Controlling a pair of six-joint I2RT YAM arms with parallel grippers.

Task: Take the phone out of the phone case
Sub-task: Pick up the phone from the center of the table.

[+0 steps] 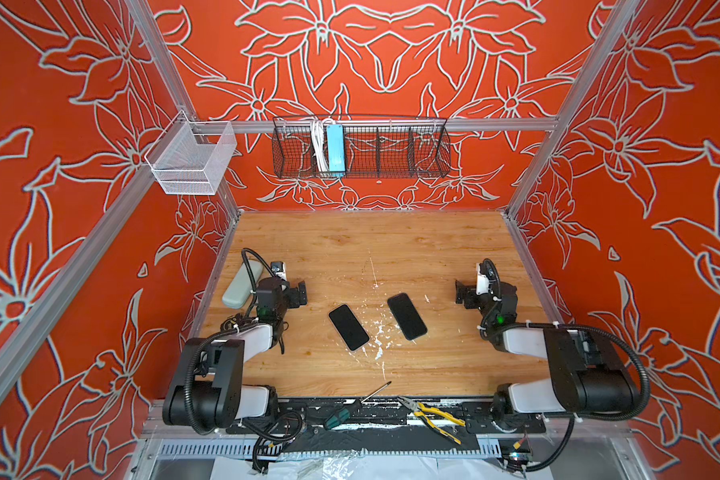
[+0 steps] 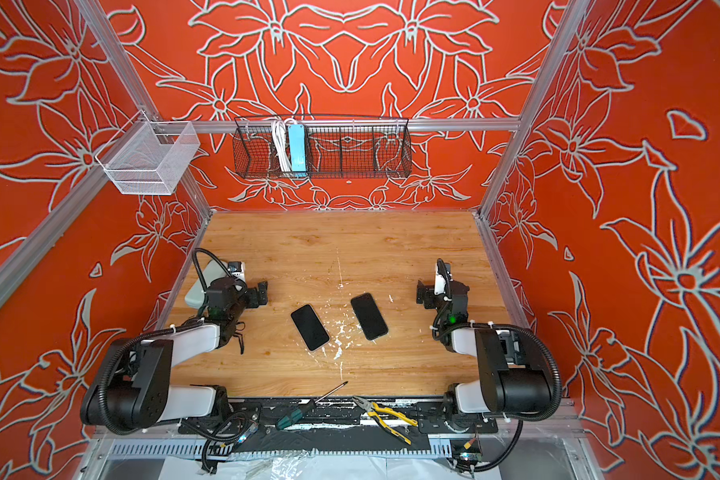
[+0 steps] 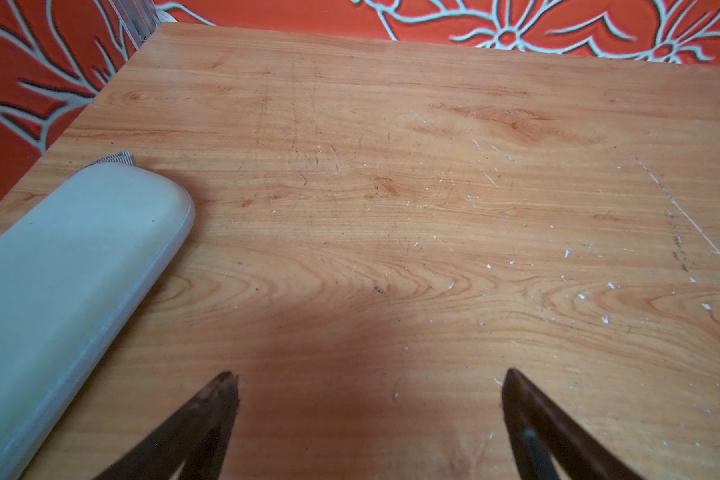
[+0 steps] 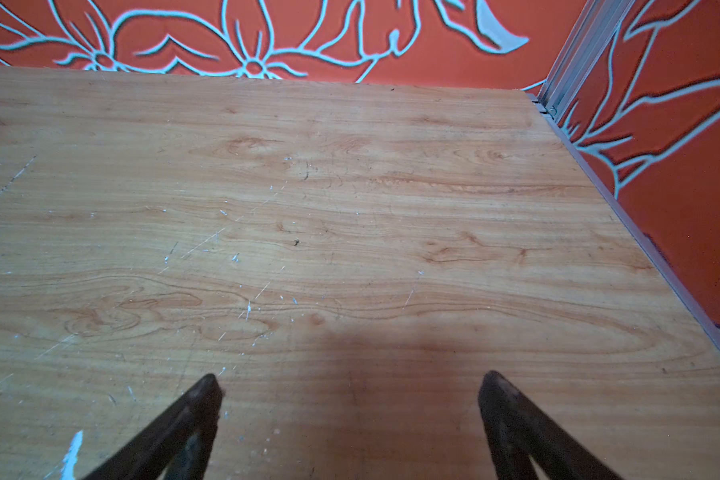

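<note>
Black glossy slab [image 1: 348, 327] and twin slab [image 1: 407, 316] lie between left gripper [image 3: 368, 376] and right gripper [image 4: 350, 376], both wide, empty. Best pin one, peel its rim.

Bright, even light throughout. Soft shadows lie on the table [image 1: 362, 249] just ahead of the fingertips [image 3: 221, 399] in the 2 wrist views, where the fingertips are dark and blurred. Both top views bow the walls [image 1: 38, 208] at the edges.
</note>
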